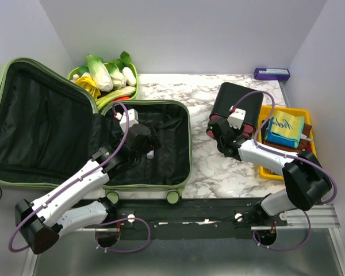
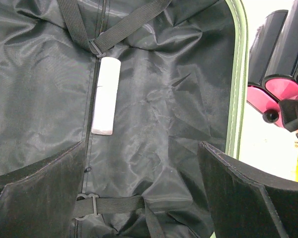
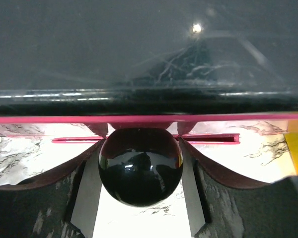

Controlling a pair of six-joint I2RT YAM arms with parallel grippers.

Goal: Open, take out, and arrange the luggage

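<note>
The pale sage-green luggage [image 1: 181, 109] lies open on the marble table, lid flat to the left, black lining showing. My left gripper [image 1: 145, 141] is open and empty inside the right half, over the lining [image 2: 159, 99]. A white tube [image 2: 106, 96] lies ahead of its fingers beside the elastic straps [image 2: 109, 204]; the tube also shows in the top view [image 1: 151, 154]. My right gripper [image 1: 219, 131] is opening around the round black knob [image 3: 140, 166] at the pink-red end of a black box [image 1: 237, 103].
A green basket of toy vegetables [image 1: 106, 77] stands behind the luggage. A shallow yellow tray [image 1: 266, 171] with a blue and yellow packet [image 1: 284, 129] sits at the right. A purple box [image 1: 271, 73] lies at the back right. White walls close in the table.
</note>
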